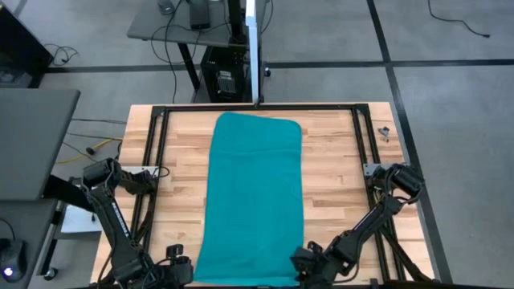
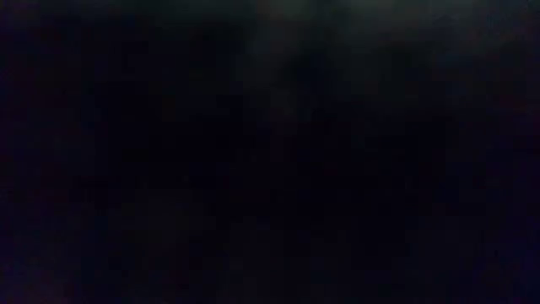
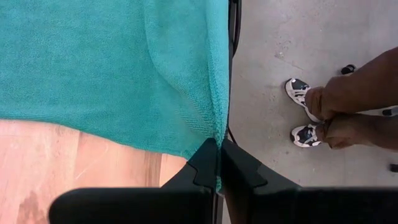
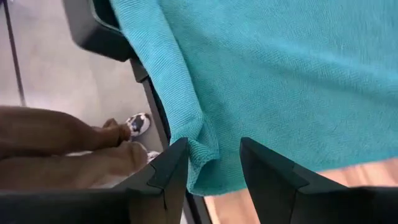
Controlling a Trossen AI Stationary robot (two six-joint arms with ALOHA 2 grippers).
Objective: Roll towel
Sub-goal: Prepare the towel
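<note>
The teal towel [image 1: 253, 197] lies spread lengthwise down the middle of the wooden table [image 1: 337, 160], from its far part to its near edge. My left gripper [image 1: 178, 267] is at the towel's near left corner and is shut on it [image 3: 219, 155]. My right gripper [image 1: 305, 261] stands open at the near right corner, with the puckered corner of the towel [image 4: 202, 155] between its two fingers [image 4: 214, 158]. The low view is dark and shows nothing. My left gripper pinches the towel's near left corner [image 3: 214, 142] between its two shut fingers, at the hemmed edge. The fingers come slanting down from above. A soft crease [image 3: 155, 68] runs from the held corner into the cloth, and the remainder lies flat on the table. My right gripper has the near right corner between its open fingers; whether a finger [image 4: 174, 163] touches the cloth, I cannot tell.
A black metal frame [image 1: 152, 144] runs around the tabletop, with a rail along the near edge [image 4: 149, 87]. A person's legs [image 3: 354, 93] and shoes [image 3: 298, 93] show on the floor just beyond the near edge. Bare wood lies on both sides of the towel.
</note>
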